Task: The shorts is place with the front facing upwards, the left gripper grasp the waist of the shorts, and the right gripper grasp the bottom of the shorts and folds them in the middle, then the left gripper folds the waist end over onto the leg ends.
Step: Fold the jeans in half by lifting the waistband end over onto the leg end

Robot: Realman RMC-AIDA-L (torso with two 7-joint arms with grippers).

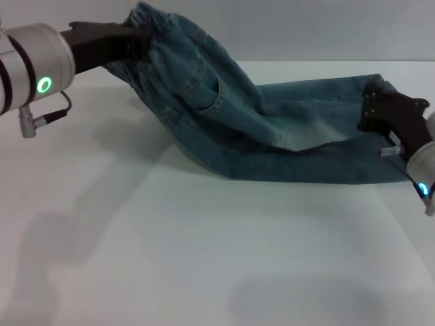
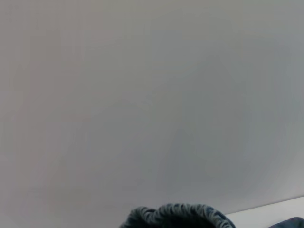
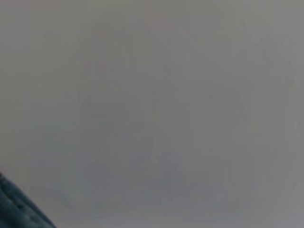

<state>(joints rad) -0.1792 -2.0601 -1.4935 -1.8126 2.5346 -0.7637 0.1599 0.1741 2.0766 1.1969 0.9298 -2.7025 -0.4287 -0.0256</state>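
Blue denim shorts (image 1: 272,136) stretch across the white table (image 1: 204,258). In the head view my left gripper (image 1: 130,38) is shut on the waist end and holds it lifted above the table at the upper left, so the fabric hangs down in folds toward the middle. At the right my right gripper (image 1: 372,109) is shut on the leg ends, above the table. The left wrist view shows only a bunched edge of denim (image 2: 175,214). In the right wrist view a corner of denim (image 3: 19,211) shows.
The white table runs wide toward the front and left of the shorts. Its far edge (image 1: 312,62) lies just behind the shorts, with a plain wall beyond.
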